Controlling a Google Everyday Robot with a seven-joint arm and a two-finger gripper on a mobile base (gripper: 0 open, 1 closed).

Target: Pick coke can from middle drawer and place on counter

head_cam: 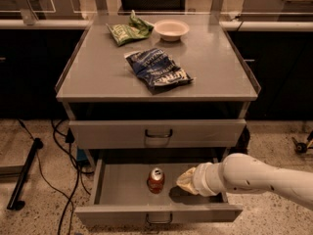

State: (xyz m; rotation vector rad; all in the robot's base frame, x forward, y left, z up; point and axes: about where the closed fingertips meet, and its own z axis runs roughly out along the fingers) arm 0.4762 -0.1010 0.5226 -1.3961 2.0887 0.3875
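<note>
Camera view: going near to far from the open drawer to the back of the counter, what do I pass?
The middle drawer, holding the coke can with the gripper just right of it → closed drawer front → counter → dark blue snack bag → green snack bag and white bowl, level at the back.

- The white arm (266, 181) is coming in from the right edge of the view and lying nearly level, with its thick rounded shell pointing left.
- The shell is tapering into a short white wrist collar (208, 179) (paler than the tip beyond it).
- The gripper (186, 181), tan in colour, is pointing left from that collar.
- The gripper is hanging low inside the open middle drawer (122, 186), over its right half.
- It is sitting just beside the coke can (156, 179), on the can's right, a narrow gap apart.
</note>
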